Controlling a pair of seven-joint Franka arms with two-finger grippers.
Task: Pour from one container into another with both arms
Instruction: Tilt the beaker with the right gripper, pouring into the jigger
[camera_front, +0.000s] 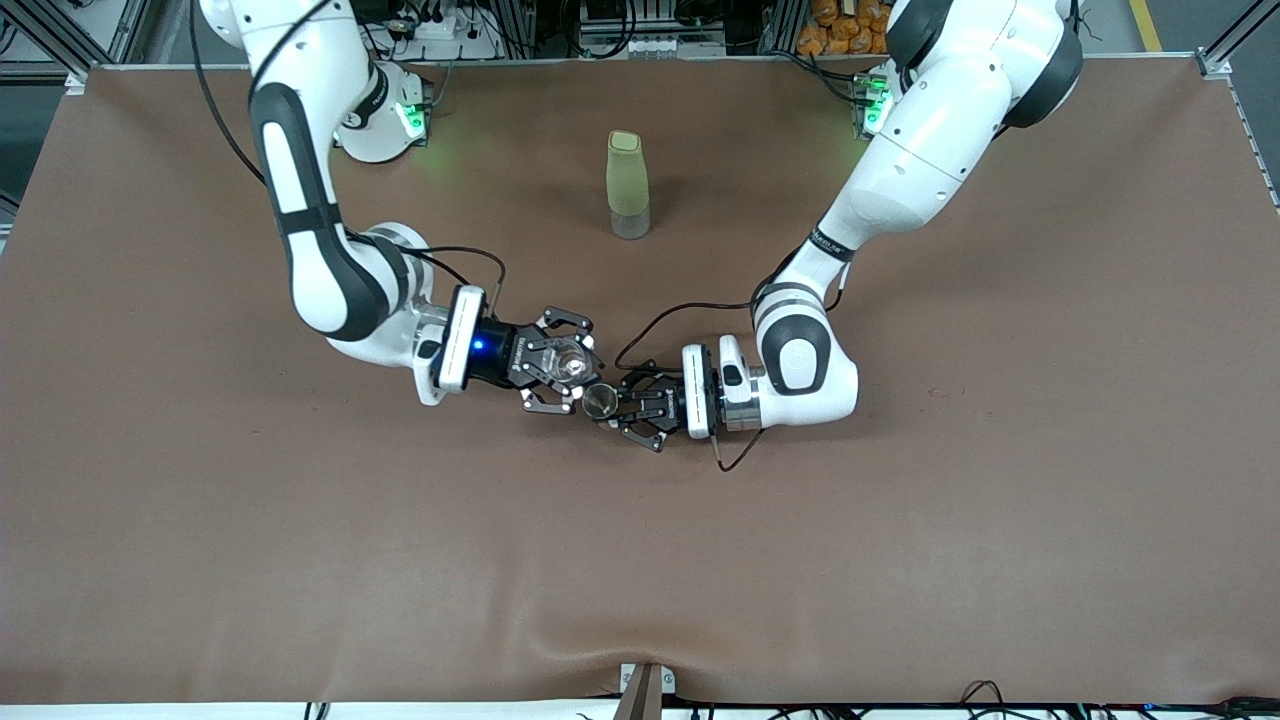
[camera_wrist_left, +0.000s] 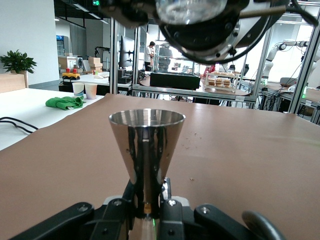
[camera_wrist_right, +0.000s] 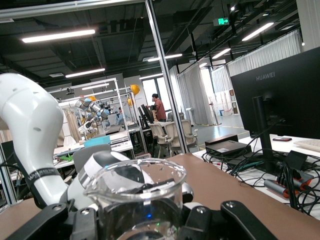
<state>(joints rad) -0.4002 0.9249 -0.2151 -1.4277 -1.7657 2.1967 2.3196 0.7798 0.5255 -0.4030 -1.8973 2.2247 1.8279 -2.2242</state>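
Brown cloth covers the tabletop (camera_front: 200, 560), and both arms meet over its middle. The right claw (camera_front: 572, 368) is clenched on the glass cup (camera_front: 571, 366), holding it up in the air; in the right wrist view the cup (camera_wrist_right: 135, 200) sits between the fingers with its round rim showing. The left claw (camera_front: 612, 404) grips the steel jigger (camera_front: 601, 400) by its narrow waist and holds it upright, rim up, as the left wrist view shows (camera_wrist_left: 146, 150). There the cup hangs above the jigger's mouth and slightly off-centre. A pale-green bottle (camera_front: 628, 185) stands well apart from both claws, toward the arm bases, untouched.

The pour looks about to start or just starting; whether the cup holds anything cannot be told. The risk is the small target: the jigger's rim is narrow, so a tilt begun while the cup is offset would likely spill onto the cloth. The claws are well apart in height, but a wrist roll could knock the jigger askew.
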